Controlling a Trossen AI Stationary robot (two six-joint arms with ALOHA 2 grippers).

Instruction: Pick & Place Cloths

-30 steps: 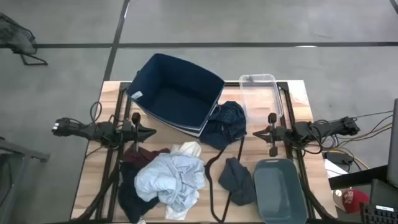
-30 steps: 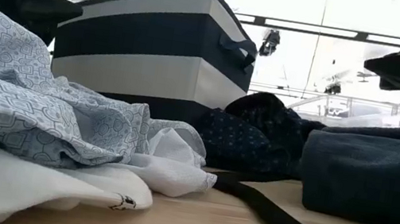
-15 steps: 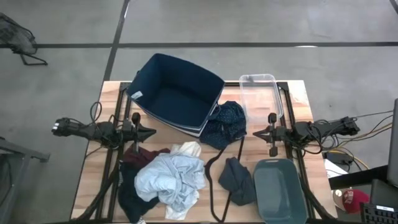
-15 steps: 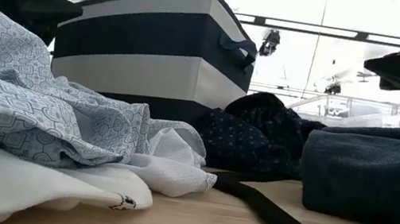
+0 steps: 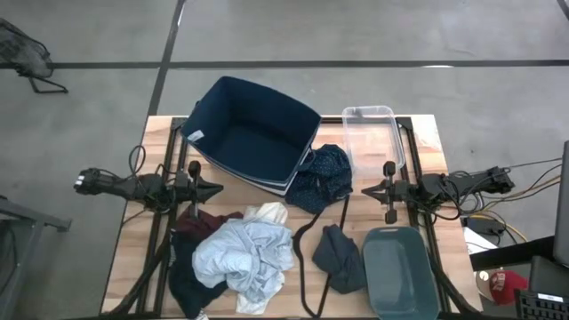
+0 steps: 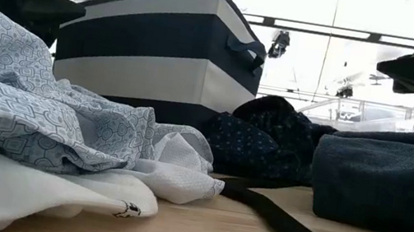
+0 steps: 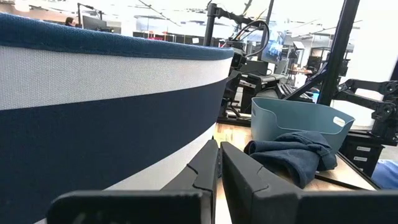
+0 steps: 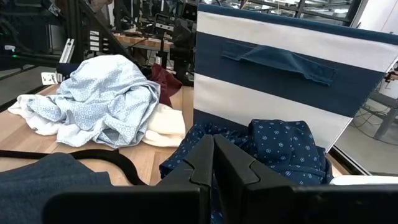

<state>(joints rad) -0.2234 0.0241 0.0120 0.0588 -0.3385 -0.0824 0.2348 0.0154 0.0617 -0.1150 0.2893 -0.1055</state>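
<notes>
1. Cloths lie scattered on the wooden table (image 5: 133,258) exactly as they lay a second ago; nothing has changed place, and no piece is in the navy fabric bin (image 5: 253,133) yet.
2. At the front-left part of the table sits the pale blue shirt (image 5: 244,253), heaped over a white piece (image 5: 269,213), with a maroon piece (image 5: 203,222) and a black piece (image 5: 187,283) showing from under it.
3. A navy patterned piece (image 5: 324,176) lies near the middle of the table, touching the bin's side, and a dark grey piece (image 5: 340,256) lies just beside the teal tub (image 5: 400,271) at the front-right corner.
4. A black strap (image 5: 304,258) runs between the shirt heap and the dark grey piece.
5. The left gripper (image 5: 216,188) hovers at the left edge, near the bin's corner, with its jaws clenched on nothing.
6. The right gripper (image 5: 366,189) waits at the right edge, beside the clear plastic box (image 5: 373,133), its jaws also pressed together and empty.
7. Both arms have not moved, so I judge the task has not begun: every cloth is still to be picked, and the jaws must first be released before any grasp.
</notes>
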